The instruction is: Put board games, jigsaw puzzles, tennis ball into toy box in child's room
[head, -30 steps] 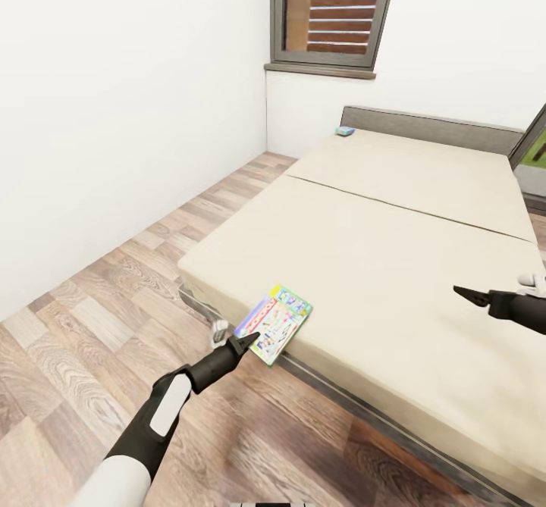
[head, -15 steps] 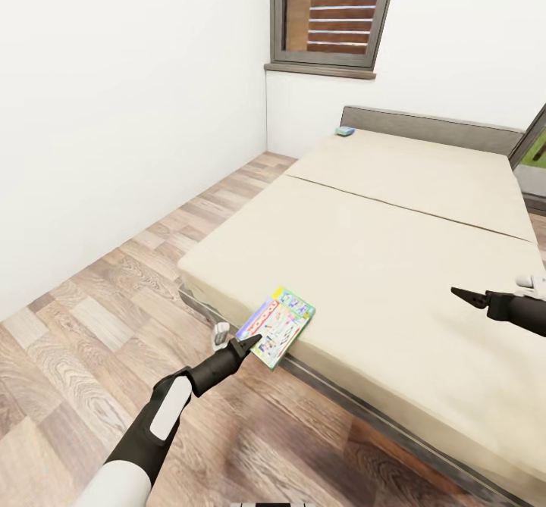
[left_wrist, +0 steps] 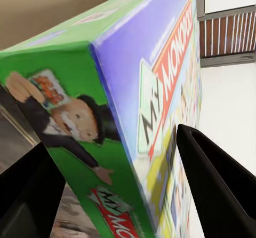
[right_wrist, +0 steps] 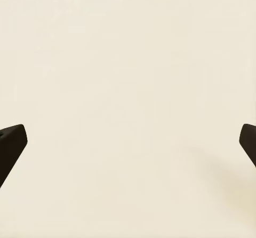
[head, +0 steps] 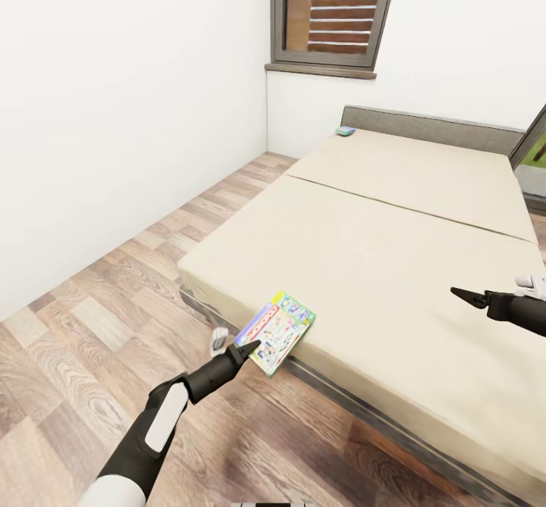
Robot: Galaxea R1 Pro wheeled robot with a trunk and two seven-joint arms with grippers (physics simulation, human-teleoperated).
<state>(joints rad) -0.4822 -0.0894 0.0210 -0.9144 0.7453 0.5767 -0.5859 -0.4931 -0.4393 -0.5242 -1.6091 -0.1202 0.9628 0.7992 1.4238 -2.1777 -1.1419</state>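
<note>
Green-edged board game (head: pixel 276 330) overhanging bed (head: pixel 394 264) corner, left gripper (head: pixel 249 349) jaws straddling it, contact unclear, right gripper (head: pixel 457 292) jaws wide

A board game (head: pixel 275 332) overhangs the bed's (head: pixel 394 264) near corner at 6 o'clock. Another board game (head: pixel 345 131) lies at 12 o'clock, by the headboard (head: pixel 425 128).

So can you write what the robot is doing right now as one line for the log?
left gripper: fingers either side of board game at bed edge | right gripper: open over mattress | second game: near headboard
</note>
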